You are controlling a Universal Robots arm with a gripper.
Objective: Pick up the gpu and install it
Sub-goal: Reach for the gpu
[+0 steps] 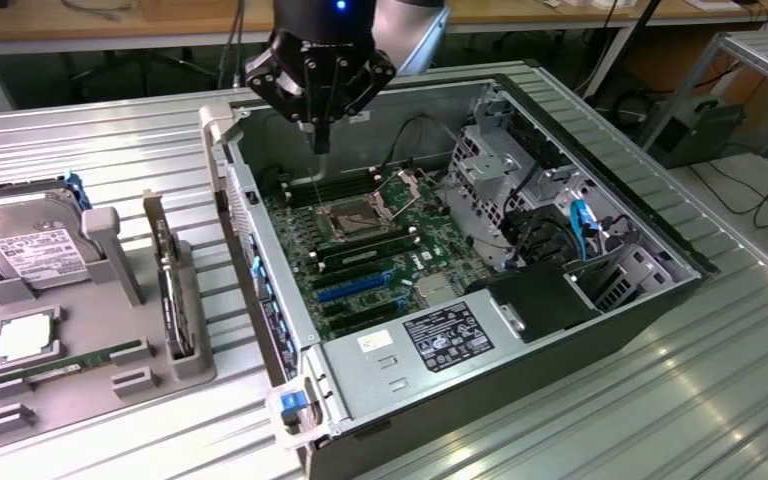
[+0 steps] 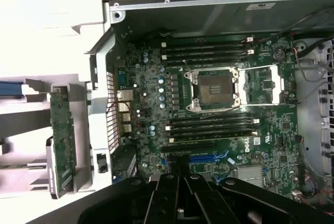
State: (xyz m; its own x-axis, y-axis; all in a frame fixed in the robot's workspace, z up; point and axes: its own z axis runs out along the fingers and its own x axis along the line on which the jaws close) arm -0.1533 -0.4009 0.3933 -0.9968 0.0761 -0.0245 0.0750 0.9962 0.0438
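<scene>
Metal table (image 1: 104,150), gpu (image 1: 171,300) in grey holder (image 1: 91,378), end effector (image 1: 320,142) clenched empty over motherboard (image 1: 387,262).

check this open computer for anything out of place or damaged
Nothing looks damaged or spilled. The one oddity: the processor socket on the motherboard sits empty, its metal cover flipped open beside it. The gpu stands upright in its holder beside the case.

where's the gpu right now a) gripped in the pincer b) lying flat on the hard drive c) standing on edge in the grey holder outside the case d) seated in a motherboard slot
c: the gpu stands on edge in the grey holder beside the case, while the pincer hangs over the motherboard.
</scene>
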